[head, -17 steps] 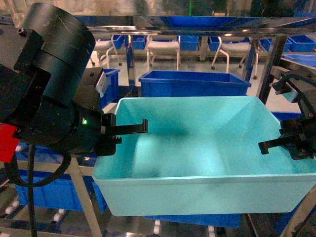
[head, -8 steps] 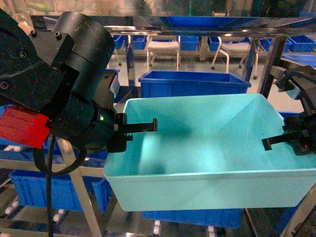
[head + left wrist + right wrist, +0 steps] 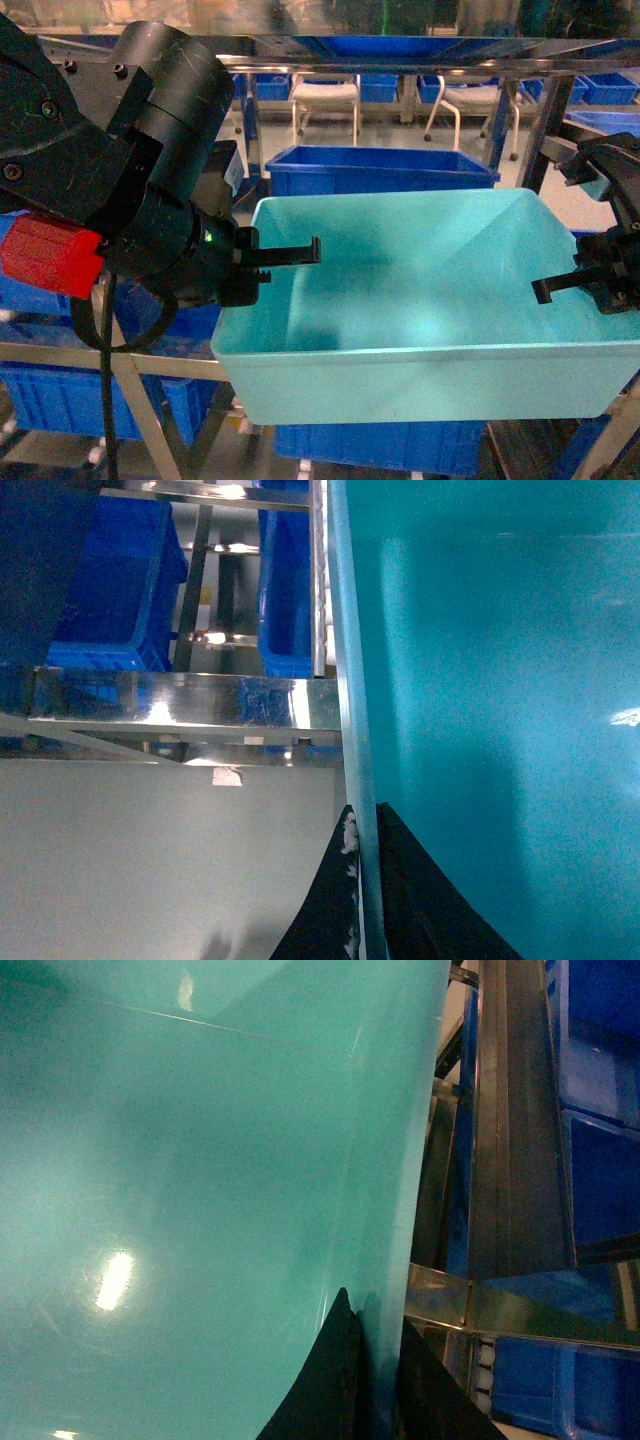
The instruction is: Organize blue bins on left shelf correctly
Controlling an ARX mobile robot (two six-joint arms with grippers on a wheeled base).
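Head view shows the turquoise bin [image 3: 420, 310] held up in front of the steel shelf [image 3: 400, 58], the left gripper [image 3: 262, 262] on its left wall and the right gripper [image 3: 570, 286] on its right wall, with dark blue tubs [image 3: 380, 168] behind. Only the wrist views show the grip itself: each gripper's black fingers [image 3: 400, 900] [image 3: 330, 1380] are pinched closed on the thin rim, one inside and one outside the wall.
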